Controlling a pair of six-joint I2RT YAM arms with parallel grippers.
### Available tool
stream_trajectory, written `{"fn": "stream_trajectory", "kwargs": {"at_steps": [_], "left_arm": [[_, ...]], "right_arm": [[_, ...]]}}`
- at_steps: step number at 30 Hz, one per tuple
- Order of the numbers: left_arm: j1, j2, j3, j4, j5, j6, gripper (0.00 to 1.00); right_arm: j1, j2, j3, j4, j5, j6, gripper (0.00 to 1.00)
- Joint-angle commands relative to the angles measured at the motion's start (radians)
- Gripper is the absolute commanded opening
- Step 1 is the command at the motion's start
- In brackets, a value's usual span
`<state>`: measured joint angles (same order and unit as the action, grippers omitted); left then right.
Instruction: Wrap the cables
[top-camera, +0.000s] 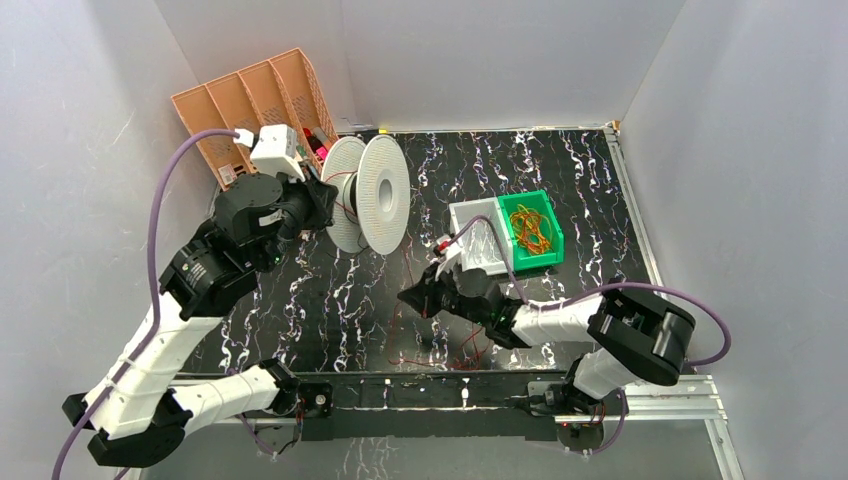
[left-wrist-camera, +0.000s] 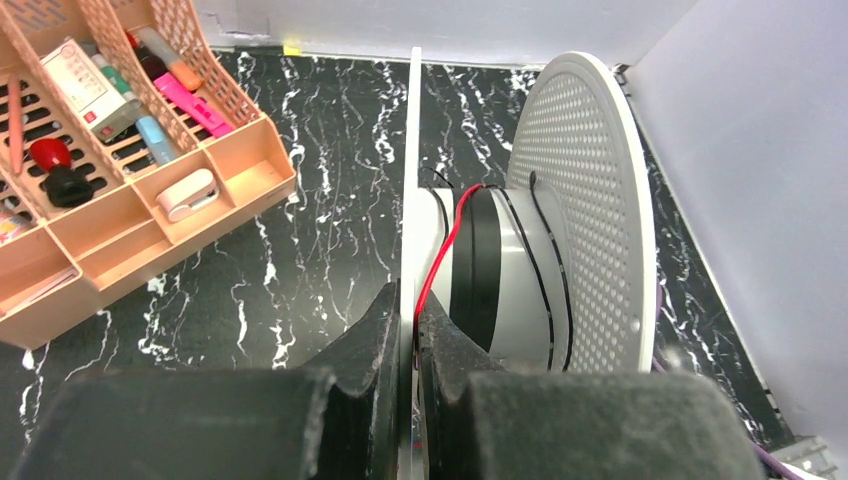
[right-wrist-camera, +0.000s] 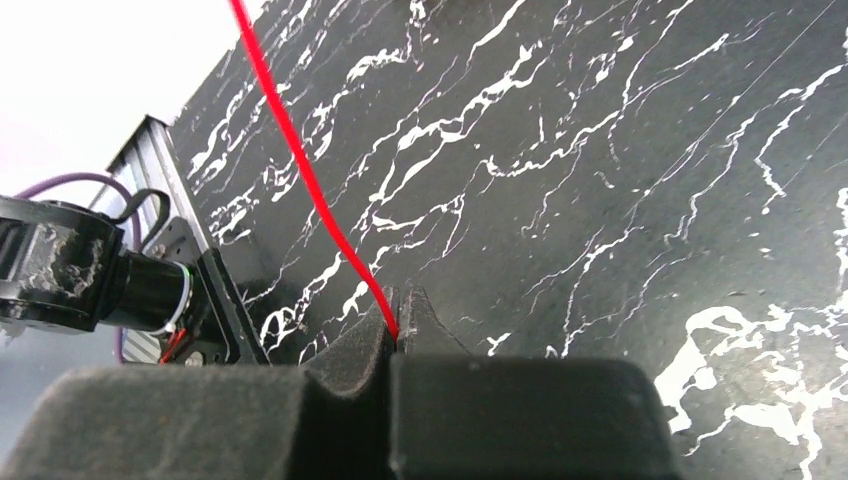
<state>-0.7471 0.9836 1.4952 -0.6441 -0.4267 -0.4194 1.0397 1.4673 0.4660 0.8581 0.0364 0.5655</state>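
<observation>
A peach organizer (top-camera: 255, 100) sits tilted in the far-left corner, close against the left wall. Just right of it, the left gripper (left-wrist-camera: 408, 300) has its jaws closed on the thin edge of the near flange of a white spool (top-camera: 375, 195). The spool is held up in the air, just beside the organizer's near corner.

The red wire (left-wrist-camera: 440, 260) runs from the spool's hub down into the same pinch, and a black wire (left-wrist-camera: 545, 270) circles the hub beside it. From the spool, the red wire drops to the table (top-camera: 330, 300). It lies there in loose loops (top-camera: 462, 352) just short of the aluminium rail (top-camera: 430, 390) along the near edge.

The right gripper (right-wrist-camera: 397, 305) hangs low over dark table between the spool and that rail, its jaws pressed together on a strand of the red wire (right-wrist-camera: 300, 170), which rises away taut.

Behind the right gripper's wrist, a grey bin (top-camera: 478, 238) and a green bin (top-camera: 548, 245) touch side by side. The green bin is near the table's right edge, with the right wall beyond it.
</observation>
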Motion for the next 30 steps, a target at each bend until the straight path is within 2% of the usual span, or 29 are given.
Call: {"fn": "stream_trajectory", "kwargs": {"at_steps": [1,10,21,30], "left_arm": [[0.005,-0.013,-0.036,0.139,-0.116,-0.018,0.00],[0.005,0.024,-0.171,0.207,-0.253,0.021,0.00],[0.004,0.086,-0.314,0.222,-0.323,0.070,0.00],[-0.011,0.078,-0.406,0.224,-0.297,0.117,0.00]], "right_arm": [[0.091,-0.015,0.078,-0.078,0.150,-0.031,0.00],[0.220,-0.053,0.308,-0.458,0.263,-0.096,0.00],[0.233,-0.111,0.628,-0.897,0.234,-0.150,0.00],[0.233,-0.047,0.892,-1.163,0.287,-0.248,0.00]]}}
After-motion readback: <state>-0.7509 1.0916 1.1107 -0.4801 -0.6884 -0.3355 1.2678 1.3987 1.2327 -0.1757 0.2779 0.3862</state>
